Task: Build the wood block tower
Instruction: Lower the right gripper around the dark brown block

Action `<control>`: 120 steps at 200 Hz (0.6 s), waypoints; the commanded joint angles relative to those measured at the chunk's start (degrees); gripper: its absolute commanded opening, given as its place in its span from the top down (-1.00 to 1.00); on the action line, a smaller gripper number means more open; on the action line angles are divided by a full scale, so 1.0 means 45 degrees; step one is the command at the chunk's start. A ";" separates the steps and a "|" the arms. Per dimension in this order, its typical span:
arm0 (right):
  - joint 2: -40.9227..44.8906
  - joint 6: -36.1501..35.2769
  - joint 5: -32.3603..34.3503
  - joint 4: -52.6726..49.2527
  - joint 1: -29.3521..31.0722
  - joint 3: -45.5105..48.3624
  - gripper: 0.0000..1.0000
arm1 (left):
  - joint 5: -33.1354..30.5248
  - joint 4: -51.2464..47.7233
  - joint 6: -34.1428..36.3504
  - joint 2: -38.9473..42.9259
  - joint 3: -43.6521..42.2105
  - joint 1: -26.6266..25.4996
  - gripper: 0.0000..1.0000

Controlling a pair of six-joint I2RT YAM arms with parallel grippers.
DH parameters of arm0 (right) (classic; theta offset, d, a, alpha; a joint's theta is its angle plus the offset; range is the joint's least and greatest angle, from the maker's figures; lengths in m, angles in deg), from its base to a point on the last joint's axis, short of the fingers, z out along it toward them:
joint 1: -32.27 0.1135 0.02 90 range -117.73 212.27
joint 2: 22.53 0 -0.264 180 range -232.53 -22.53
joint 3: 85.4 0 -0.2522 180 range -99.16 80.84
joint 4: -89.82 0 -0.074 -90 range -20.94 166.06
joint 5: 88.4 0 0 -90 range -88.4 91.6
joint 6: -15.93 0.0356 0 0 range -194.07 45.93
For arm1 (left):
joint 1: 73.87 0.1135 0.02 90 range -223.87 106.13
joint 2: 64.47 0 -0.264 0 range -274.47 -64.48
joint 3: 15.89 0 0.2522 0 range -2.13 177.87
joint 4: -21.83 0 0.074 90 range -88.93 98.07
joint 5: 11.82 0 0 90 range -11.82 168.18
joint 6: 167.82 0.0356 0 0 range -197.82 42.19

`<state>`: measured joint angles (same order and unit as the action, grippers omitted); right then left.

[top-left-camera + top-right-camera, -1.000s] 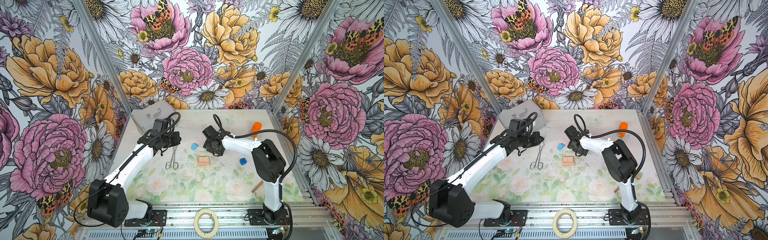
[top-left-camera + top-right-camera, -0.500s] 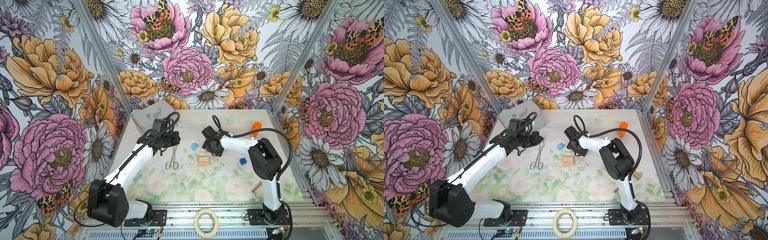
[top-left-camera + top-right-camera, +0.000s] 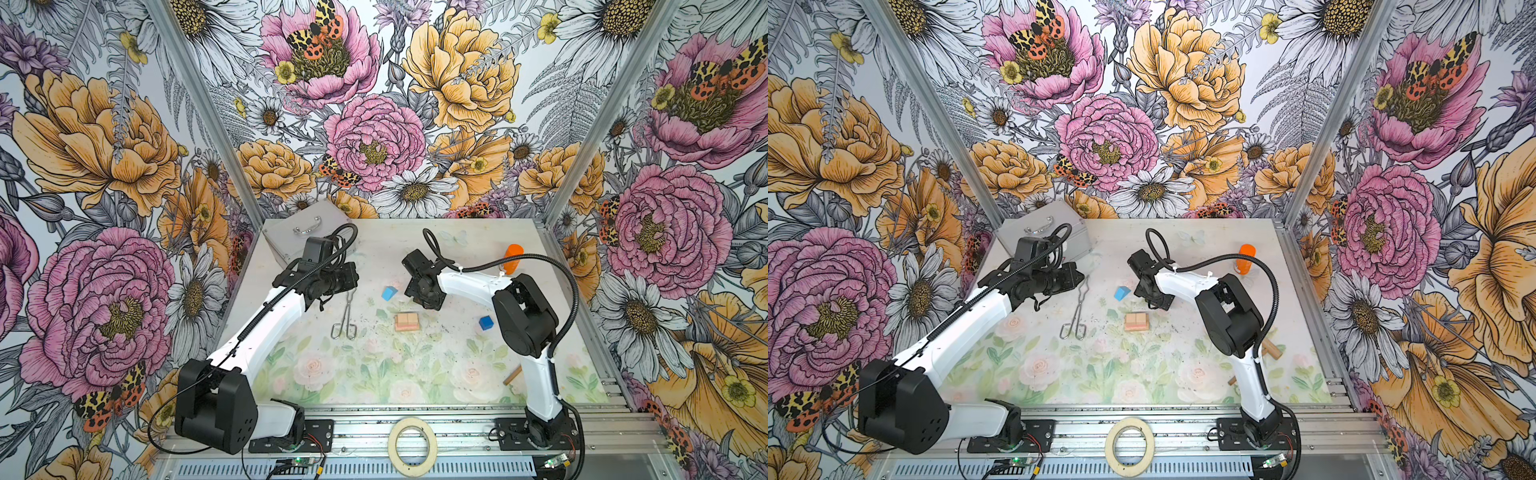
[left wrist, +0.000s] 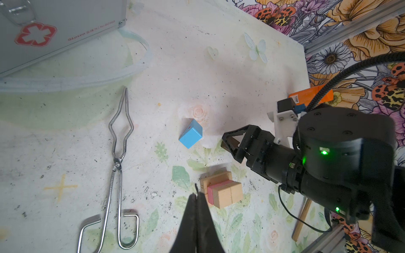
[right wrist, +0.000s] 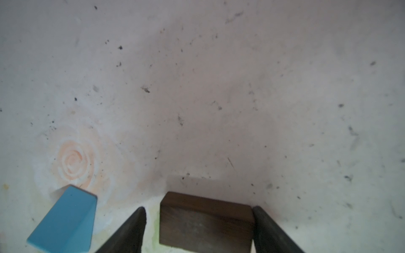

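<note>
Between the right claw's (image 5: 197, 210) fingers (image 5: 129, 232) lies a rectangular dark brown bar (image 5: 206, 223)

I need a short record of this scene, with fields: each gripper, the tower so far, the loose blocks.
left gripper: shut, empty
right gripper: open around the dark brown block, with a gap on one side
tower: tan and pink layers, tan on top
loose blocks: light blue block beside the right gripper; blue cube apart, near the right arm
</note>
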<state>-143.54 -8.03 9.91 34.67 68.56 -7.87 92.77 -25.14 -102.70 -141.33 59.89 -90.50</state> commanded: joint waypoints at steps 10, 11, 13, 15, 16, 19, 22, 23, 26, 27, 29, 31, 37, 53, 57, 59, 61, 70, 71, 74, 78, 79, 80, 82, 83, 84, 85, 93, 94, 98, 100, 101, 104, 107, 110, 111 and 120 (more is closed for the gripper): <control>-0.0908 -0.0316 -0.0260 -0.1091 -0.0118 -0.0067 -0.48 | -0.0236 0.0037 0.0315 0.0078 -0.0189 0.0158 0.98; -0.0924 -0.0328 -0.0253 -0.1113 -0.0107 -0.0070 -0.48 | -0.0235 0.0027 0.0315 0.0083 -0.0189 0.0159 0.98; -0.0956 -0.0337 -0.0258 -0.1154 -0.0114 -0.0091 -0.47 | -0.0244 0.0020 0.0295 0.0087 -0.0193 0.0159 0.98; -0.0974 -0.0378 -0.0259 -0.1194 -0.0130 -0.0102 -0.47 | -0.0251 0.0032 0.0310 0.0087 -0.0190 0.0168 0.98; -0.0977 -0.0388 -0.0263 -0.1213 -0.0123 -0.0116 -0.47 | -0.0253 0.0025 0.0313 0.0088 -0.0189 0.0173 0.98; -0.1016 -0.0412 -0.0273 -0.1269 -0.0132 -0.0149 -0.47 | -0.0271 0.0033 0.0315 0.0088 -0.0213 0.0192 0.98; -0.1053 -0.0456 -0.0284 -0.1345 -0.0128 -0.0177 -0.47 | -0.0263 0.0036 0.0332 0.0088 -0.0216 0.0187 0.98; -0.1055 -0.0466 -0.0285 -0.1367 -0.0132 -0.0184 -0.46 | -0.0268 0.0036 0.0333 0.0098 -0.0222 0.0183 0.98; -0.1097 -0.0492 -0.0303 -0.1428 -0.0135 -0.0223 -0.47 | -0.0282 0.0037 0.0334 0.0106 -0.0227 0.0186 0.98; -0.1107 -0.0504 -0.0314 -0.1438 -0.0135 -0.0226 -0.46 | -0.0278 0.0037 0.0334 0.0107 -0.0217 0.0182 0.98; -0.1124 -0.0513 -0.0307 -0.1470 -0.0121 -0.0228 -0.46 | -0.0289 0.0037 0.0330 0.0107 -0.0225 0.0179 0.98; -0.1143 -0.0554 -0.0306 -0.1507 -0.0117 -0.0253 -0.46 | -0.0277 0.0037 0.0324 0.0122 -0.0236 0.0178 0.98; -0.1201 -0.0621 -0.0305 -0.1603 -0.0148 -0.0287 -0.46 | -0.0291 0.0032 0.0334 0.0126 -0.0237 0.0197 0.98; -0.1284 -0.0759 -0.0325 -0.1777 -0.0184 -0.0327 -0.46 | -0.0328 0.0029 0.0340 0.0165 -0.0281 0.0206 0.98; -0.1264 -0.0782 -0.0327 -0.1798 -0.0180 -0.0309 -0.45 | -0.0313 0.0036 0.0352 0.0161 -0.0288 0.0203 0.98; -0.1256 -0.0807 -0.0330 -0.1813 -0.0181 -0.0308 -0.45 | -0.0327 0.0036 0.0354 0.0165 -0.0291 0.0209 0.98; -0.1254 -0.0823 -0.0321 -0.1827 -0.0201 -0.0307 -0.45 | -0.0316 0.0037 0.0354 0.0161 -0.0292 0.0196 0.98; -0.1234 -0.0927 -0.0313 -0.1894 -0.0232 -0.0255 -0.44 | -0.0328 0.0030 0.0356 0.0168 -0.0303 0.0216 0.98; -0.1234 -0.0936 -0.0328 -0.1905 -0.0233 -0.0242 -0.44 | -0.0320 0.0034 0.0355 0.0167 -0.0304 0.0217 0.98; -0.1221 -0.0954 -0.0328 -0.1927 -0.0240 -0.0231 -0.44 | -0.0323 0.0034 0.0357 0.0176 -0.0291 0.0212 0.98; -0.1196 -0.0996 -0.0325 -0.1938 -0.0260 -0.0167 -0.43 | -0.0340 0.0029 0.0349 0.0179 -0.0291 0.0199 0.98; -0.1186 -0.1000 -0.0325 -0.1937 -0.0257 -0.0159 -0.43 | -0.0326 0.0033 0.0352 0.0182 -0.0289 0.0198 0.98; -0.1180 -0.1012 -0.0325 -0.1936 -0.0264 -0.0155 -0.43 | -0.0329 0.0035 0.0353 0.0184 -0.0287 0.0208 0.98; -0.1167 -0.1030 -0.0325 -0.1941 -0.0280 -0.0142 -0.43 | -0.0336 0.0036 0.0354 0.0175 -0.0301 0.0215 0.98; -0.1161 -0.1037 -0.0325 -0.1948 -0.0276 -0.0137 -0.42 | -0.0334 0.0036 0.0354 0.0171 -0.0303 0.0216 0.98; -0.1158 -0.1049 -0.0334 -0.1952 -0.0284 -0.0114 -0.42 | -0.0343 0.0027 0.0354 0.0178 -0.0304 0.0226 0.98; -0.1147 -0.1066 -0.0339 -0.1954 -0.0288 -0.0103 -0.42 | -0.0347 0.0032 0.0354 0.0182 -0.0305 0.0232 0.98; -0.1108 -0.1171 -0.0362 -0.1974 -0.0324 -0.0022 -0.41 | -0.0344 0.0048 0.0351 0.0181 -0.0305 0.0217 0.98; -0.1102 -0.1175 -0.0363 -0.1984 -0.0337 -0.0008 -0.41 | -0.0348 0.0052 0.0352 0.0183 -0.0305 0.0208 0.98; -0.1079 -0.1231 -0.0382 -0.2018 -0.0356 0.0003 -0.40 | -0.0351 0.0040 0.0354 0.0185 -0.0305 0.0219 0.98; -0.1063 -0.1251 -0.0388 -0.2044 -0.0366 0.0020 -0.40 | -0.0337 0.0042 0.0354 0.0176 -0.0305 0.0218 0.98; -0.1061 -0.1264 -0.0386 -0.2058 -0.0368 0.0032 -0.40 | -0.0344 0.0049 0.0344 0.0181 -0.0305 0.0227 0.98; -0.1044 -0.1302 -0.0379 -0.2086 -0.0384 0.0060 -0.39 | -0.0341 0.0043 0.0353 0.0180 -0.0305 0.0214 0.98; -0.1034 -0.1329 -0.0368 -0.2123 -0.0379 0.0081 -0.38 | -0.0336 0.0055 0.0354 0.0170 -0.0305 0.0217 0.98; -0.1016 -0.1362 -0.0364 -0.2162 -0.0403 0.0108 -0.38 | -0.0335 0.0051 0.0354 0.0157 -0.0305 0.0227 0.98; -0.0998 -0.1378 -0.0364 -0.2176 -0.0406 0.0115 -0.38 | -0.0333 0.0054 0.0354 0.0161 -0.0315 0.0232 0.98; -0.0949 -0.1476 -0.0311 -0.2290 -0.0426 0.0157 -0.37 | -0.0349 0.0056 0.0354 0.0156 -0.0330 0.0216 0.98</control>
<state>-145.23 -13.08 9.72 29.82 67.62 -10.45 92.57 -25.16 -102.68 -141.33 59.26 -89.97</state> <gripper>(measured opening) 0.692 0.045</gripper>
